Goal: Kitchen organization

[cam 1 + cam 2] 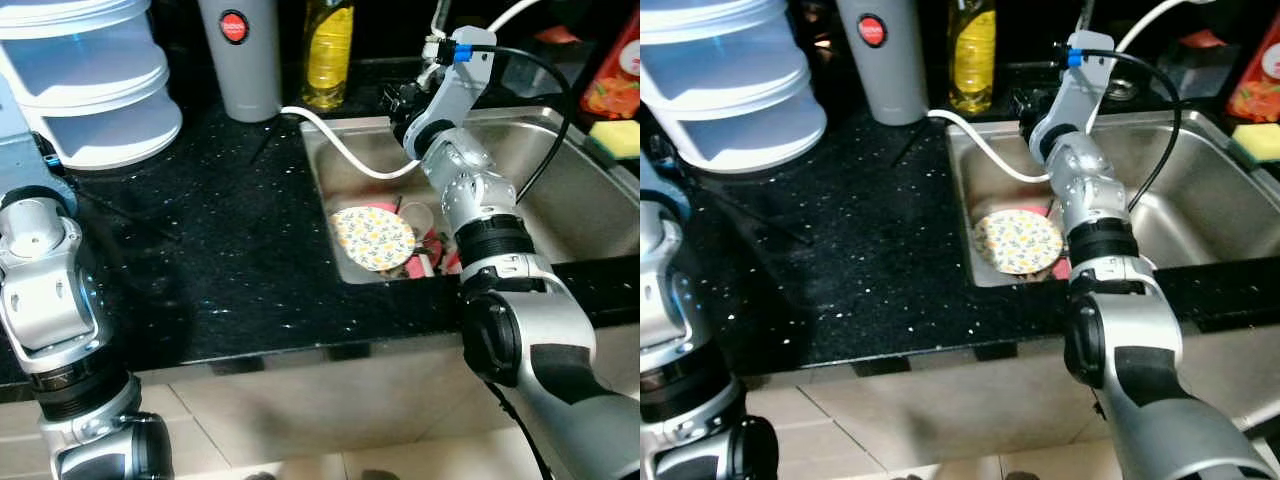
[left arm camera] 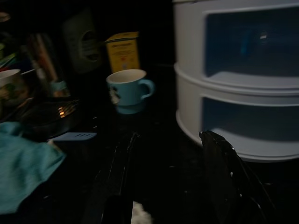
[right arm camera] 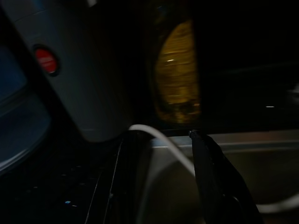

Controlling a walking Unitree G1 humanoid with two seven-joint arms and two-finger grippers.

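Right claw (image 3: 159, 186): the arm reaches over the sink (image 1: 560, 200), and the wrist view shows its two black fingers parted, with nothing between them. Just beyond the fingertips a white hose (image 1: 340, 150) crosses the sink rim; straight ahead of the claw, upright on the black tabletop (image 1: 230, 250), stand a yellow bottle (image 1: 328, 55) and, beside it, a grey flask (image 1: 240, 60) with a red button. The bottle's long axis is vertical, so a sideways approach with the fingers either side of its body seems to suit. Below and behind the claw, toward the robot, a round plate (image 1: 373, 238) with a yellow flower pattern lies in the sink over pink and red dishes. The right arm is by far the nearer to bottle and plate. Left claw (image 2: 173, 154): fingers apart, empty, low over the tabletop facing a white tiered container (image 1: 85, 80) and a pale blue mug (image 2: 128, 88).
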